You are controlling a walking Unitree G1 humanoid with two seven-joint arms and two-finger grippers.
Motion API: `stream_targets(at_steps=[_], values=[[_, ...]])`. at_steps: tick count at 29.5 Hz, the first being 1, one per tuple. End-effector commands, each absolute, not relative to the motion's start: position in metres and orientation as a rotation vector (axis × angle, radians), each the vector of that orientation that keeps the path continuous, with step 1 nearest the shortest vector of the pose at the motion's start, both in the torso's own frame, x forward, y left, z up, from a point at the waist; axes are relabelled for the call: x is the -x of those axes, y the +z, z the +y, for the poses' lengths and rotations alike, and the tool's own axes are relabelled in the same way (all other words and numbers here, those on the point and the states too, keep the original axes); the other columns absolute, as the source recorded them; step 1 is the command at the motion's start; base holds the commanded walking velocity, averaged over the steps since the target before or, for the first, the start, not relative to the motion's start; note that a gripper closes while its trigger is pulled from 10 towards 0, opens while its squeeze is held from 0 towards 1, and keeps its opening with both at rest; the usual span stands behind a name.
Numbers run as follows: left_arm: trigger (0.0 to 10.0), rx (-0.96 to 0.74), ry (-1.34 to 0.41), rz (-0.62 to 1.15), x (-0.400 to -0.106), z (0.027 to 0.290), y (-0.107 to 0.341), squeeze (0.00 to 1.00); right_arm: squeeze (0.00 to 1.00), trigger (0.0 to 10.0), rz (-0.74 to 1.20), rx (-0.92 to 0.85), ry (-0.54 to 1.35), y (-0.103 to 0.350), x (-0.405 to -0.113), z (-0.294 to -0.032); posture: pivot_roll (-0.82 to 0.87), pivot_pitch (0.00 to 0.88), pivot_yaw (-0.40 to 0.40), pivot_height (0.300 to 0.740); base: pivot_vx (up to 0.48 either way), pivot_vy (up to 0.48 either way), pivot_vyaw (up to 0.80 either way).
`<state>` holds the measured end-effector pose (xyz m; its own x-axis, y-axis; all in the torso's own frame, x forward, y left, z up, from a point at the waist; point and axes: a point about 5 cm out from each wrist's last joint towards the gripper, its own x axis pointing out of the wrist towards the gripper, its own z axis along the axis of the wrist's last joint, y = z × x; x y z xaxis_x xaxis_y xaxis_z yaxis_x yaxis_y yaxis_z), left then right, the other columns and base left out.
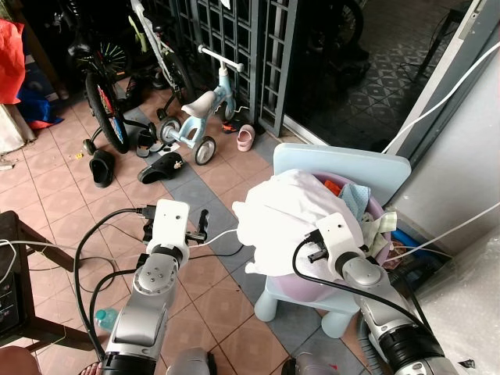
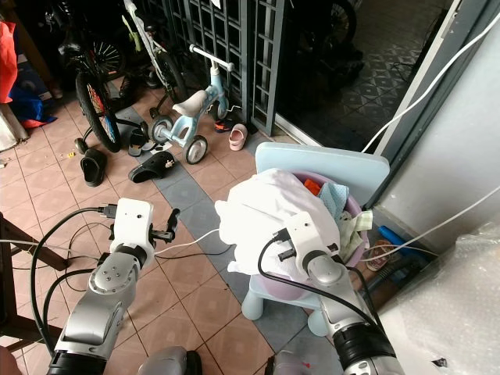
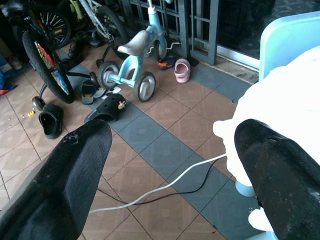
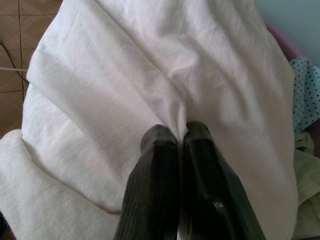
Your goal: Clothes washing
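The right gripper (image 4: 181, 131) is pinched closed on a fold of the white cloth (image 1: 289, 207), its 2 black fingers (image 4: 155, 165) pressed together with a ridge of fabric caught between them. That pinch sits near the top of the heap, probably because a raised crease there gives the fingers something to bite, where flat fabric would slip away.

The white cloth lies draped over the pink basin (image 1: 376, 209), spilling past the rim on the side toward the left gripper and hanging down in front of it. Beyond the right gripper, at the basin's far edge, other laundry shows: a blue dotted cloth (image 1: 355, 197), a pale green piece (image 1: 380, 228) and a scrap of orange. The basin rests on a small light blue chair (image 1: 351, 160), which lifts the washing off the tiled floor (image 1: 211, 281) and within reach of the arms.

The left gripper (image 3: 172, 165) hangs with its fingers spread wide, holding nothing, just beside the overhanging edge of the white cloth. Held open and level with the cloth like this, it seems ready to take a second hold, since a large sheet is hard to lift clear with 1 pinch.

Ahead of the left gripper, a white cable (image 3: 165, 187) and a black one cross the floor. A child's balance bike (image 1: 199, 117), a bicycle (image 1: 105, 90) and scattered sandals (image 1: 101, 166) stand well apart.
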<state>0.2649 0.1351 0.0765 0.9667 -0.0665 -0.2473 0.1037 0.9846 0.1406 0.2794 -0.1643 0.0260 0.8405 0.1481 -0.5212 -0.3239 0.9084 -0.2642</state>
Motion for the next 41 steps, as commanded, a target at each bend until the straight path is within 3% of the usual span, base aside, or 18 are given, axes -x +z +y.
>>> stream_targets(at_steps=[1,10,14,15,20,29,30,31,32,33,41], values=[[10.0,-0.160,-0.087,0.248,-0.267,0.136,0.076,0.00,0.00,0.0,0.542,0.348,0.265,0.022,-0.278,-0.164,-0.02,0.024,0.015,0.740,0.000,0.000,0.00],[10.0,-0.156,-0.083,0.243,-0.266,0.136,0.076,0.00,0.00,0.0,0.470,0.243,0.144,0.035,-0.286,-0.172,-0.03,0.023,0.014,0.740,0.000,0.000,0.00],[10.0,-0.158,-0.081,0.227,-0.266,0.136,0.077,0.00,0.00,0.0,0.218,0.019,0.089,0.076,-0.294,-0.168,-0.02,0.020,0.006,0.740,0.000,0.000,0.00],[10.0,-0.160,-0.083,0.228,-0.266,0.136,0.077,0.00,0.00,0.0,0.095,-0.009,0.060,0.105,-0.300,-0.167,-0.02,0.017,0.010,0.740,0.000,0.000,0.00],[10.0,-0.166,-0.096,0.227,-0.267,0.136,0.077,0.00,0.00,0.0,-0.208,0.017,0.111,0.183,-0.319,-0.156,-0.04,0.017,0.027,0.740,0.000,0.000,0.00],[10.0,-0.160,-0.096,0.219,-0.270,0.133,0.078,0.00,0.00,0.2,-0.174,-0.044,0.107,0.178,-0.317,-0.159,-0.03,0.013,0.020,0.740,-0.153,0.000,0.00],[10.0,-0.158,-0.090,0.222,-0.270,0.134,0.078,0.00,0.00,3.1,-0.162,-0.044,0.107,0.176,-0.316,-0.159,-0.03,0.013,0.017,0.740,-0.330,0.000,0.00],[10.0,-0.158,-0.090,0.221,-0.270,0.134,0.078,0.00,0.00,8.4,-0.157,-0.035,0.105,0.175,-0.315,-0.158,-0.03,0.013,0.017,0.740,-0.326,0.000,0.00],[10.0,-0.158,-0.090,0.221,-0.270,0.134,0.078,0.00,0.00,8.4,-0.153,-0.029,0.104,0.175,-0.315,-0.158,-0.03,0.012,0.016,0.740,-0.326,0.000,0.00],[10.0,-0.158,-0.090,0.220,-0.270,0.133,0.078,0.00,0.00,10.0,-0.141,-0.030,0.100,0.173,-0.316,-0.158,-0.03,0.010,0.016,0.740,-0.330,0.000,0.00],[10.0,-0.160,-0.095,0.215,-0.272,0.132,0.078,0.00,0.00,10.0,-0.126,-0.024,0.095,0.171,-0.317,-0.158,-0.03,0.005,0.017,0.740,-0.312,0.000,-0.65]])
